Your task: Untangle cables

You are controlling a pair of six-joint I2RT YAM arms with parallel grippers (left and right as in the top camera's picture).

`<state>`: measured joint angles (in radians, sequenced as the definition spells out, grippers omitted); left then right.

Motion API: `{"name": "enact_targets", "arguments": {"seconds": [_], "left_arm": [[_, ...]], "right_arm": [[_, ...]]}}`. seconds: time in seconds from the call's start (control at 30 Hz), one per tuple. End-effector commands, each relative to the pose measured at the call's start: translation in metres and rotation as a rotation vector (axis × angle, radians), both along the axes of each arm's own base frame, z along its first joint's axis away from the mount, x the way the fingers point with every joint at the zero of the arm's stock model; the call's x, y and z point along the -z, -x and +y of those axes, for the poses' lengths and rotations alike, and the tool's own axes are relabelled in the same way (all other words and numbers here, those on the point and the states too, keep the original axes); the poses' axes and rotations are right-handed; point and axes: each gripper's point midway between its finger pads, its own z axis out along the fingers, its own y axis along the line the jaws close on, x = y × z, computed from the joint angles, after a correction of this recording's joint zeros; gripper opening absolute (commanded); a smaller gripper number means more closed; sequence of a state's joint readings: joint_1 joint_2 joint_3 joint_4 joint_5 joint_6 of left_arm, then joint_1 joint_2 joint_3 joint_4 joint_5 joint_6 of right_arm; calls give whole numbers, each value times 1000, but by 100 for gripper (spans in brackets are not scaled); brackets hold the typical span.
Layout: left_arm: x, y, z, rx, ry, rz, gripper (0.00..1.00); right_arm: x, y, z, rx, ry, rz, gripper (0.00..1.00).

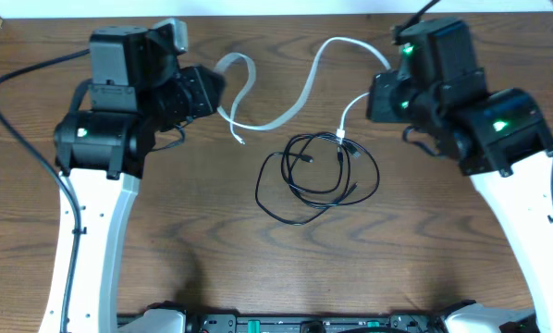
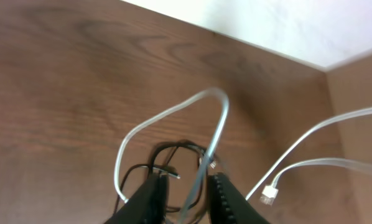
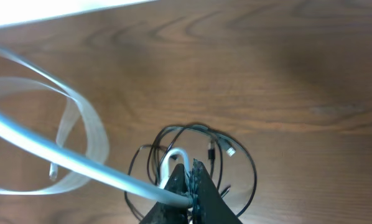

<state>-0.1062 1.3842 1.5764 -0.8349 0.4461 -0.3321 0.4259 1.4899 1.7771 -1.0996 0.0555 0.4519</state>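
Right hand on white cable

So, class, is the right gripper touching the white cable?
Touching. The right wrist view shows the right gripper with its jaws closed on the white cable, which runs straight in between them with no gap.

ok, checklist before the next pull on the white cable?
1. Right gripper shut on white cable: ok.
2. Left gripper clamped: no; the cable runs between its fingers, gap visible.
3. White cable clear of black cables: ok; one strand hangs above the coil.
4. White plug end lying free on the table: not ok; it hangs in the air.
5. Black coil clear of both grippers: ok.
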Motion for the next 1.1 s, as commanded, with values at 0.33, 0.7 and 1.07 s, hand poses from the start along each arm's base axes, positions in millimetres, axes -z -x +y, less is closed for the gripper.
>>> {"name": "enact_targets", "arguments": {"seconds": [0.33, 0.7, 1.07], "left_arm": [[11, 11, -123, 391, -5, -71, 60], [20, 10, -126, 406, -27, -57, 61], [29, 17, -123, 411, -40, -14, 61]], "right_arm": [[-1, -19, -42, -81, -37, -4, 1], [-79, -69, -220, 336, -39, -344, 1], [-106, -92, -347, 595, 74, -553, 1]]}}
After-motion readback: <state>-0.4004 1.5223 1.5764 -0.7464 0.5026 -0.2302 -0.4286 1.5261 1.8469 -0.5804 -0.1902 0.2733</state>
